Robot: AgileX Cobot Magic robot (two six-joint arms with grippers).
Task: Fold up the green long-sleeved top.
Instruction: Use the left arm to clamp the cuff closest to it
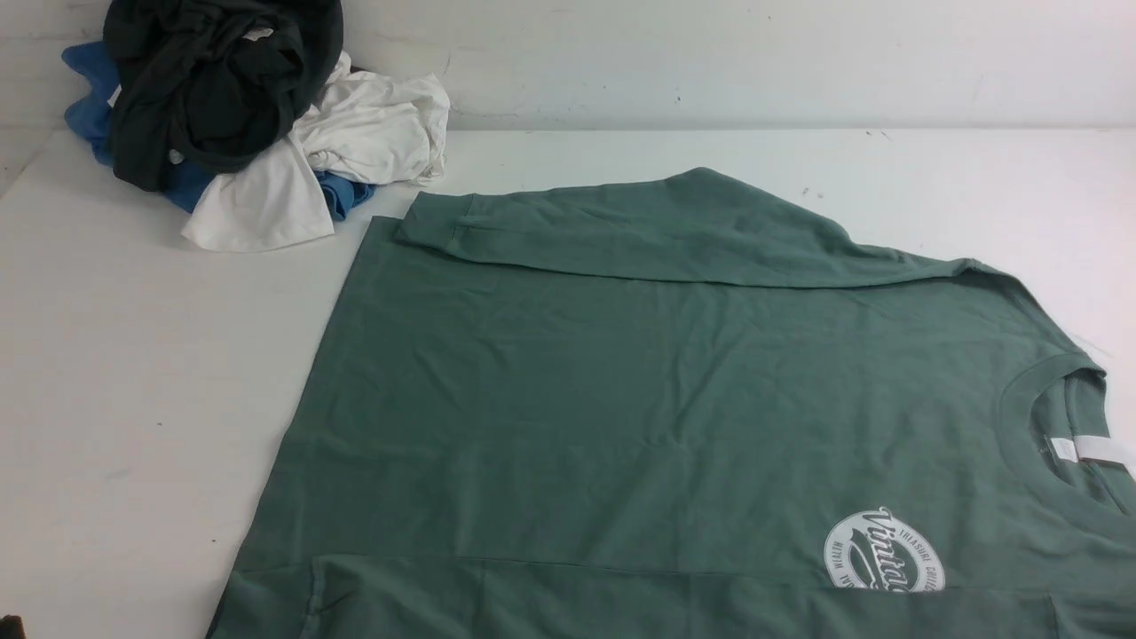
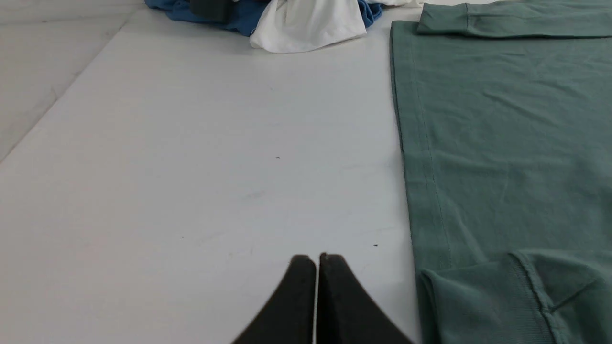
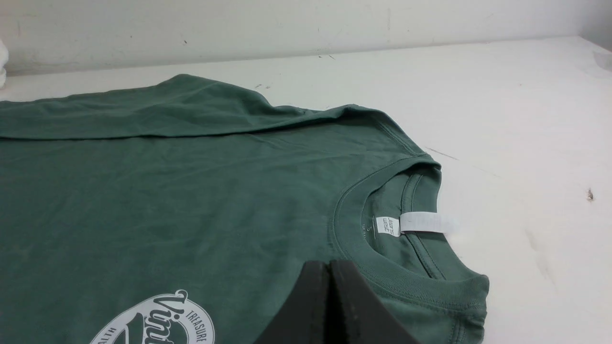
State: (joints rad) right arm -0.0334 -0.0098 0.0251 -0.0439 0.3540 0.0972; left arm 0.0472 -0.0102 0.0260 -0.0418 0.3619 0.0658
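"Axis first: how does the green long-sleeved top [image 1: 621, 399] lie for us?"

"Flat on the table [image 1: 133, 355], round logo [image 1: 883, 550] up. Its long axis runs from the table's left edge toward its right edge. The hem [image 2: 416, 143] is at the left end, and the ribbed collar [image 3: 344, 210] with the white neck label [image 3: 425, 222] is at the right end. The top fills the near-right part of the table and runs out of our front view at the near edge."

"And the sleeves?"

"Both look turned in. The far sleeve [image 1: 621, 235] lies along the far side of the body. The near sleeve lies along the near side, with its cuff [image 2: 483, 296] close to the near hem corner."

"Where do our grippers stand?"

"Our left gripper [image 2: 316, 260] is pressed closed and holds nothing. It is over bare table between the left edge and the hem — just beside the near hem corner, and as far as we can tell not touching cloth. Our right gripper [image 3: 330, 265] is closed and empty too, above the chest between the logo and the collar."

"So which arm takes which end?"

"We judge the left arm nearer the hem and the right arm nearer the collar. If the next fold goes across the long axis, the hem is the end to carry, and it lies toward the table's right edge from our left gripper. Both grippers would have to open before taking cloth."

"Anything in the way?"

"Only the pile of clothes [image 1: 231, 115] at the far-left corner — near the far hem corner, but apart from it."
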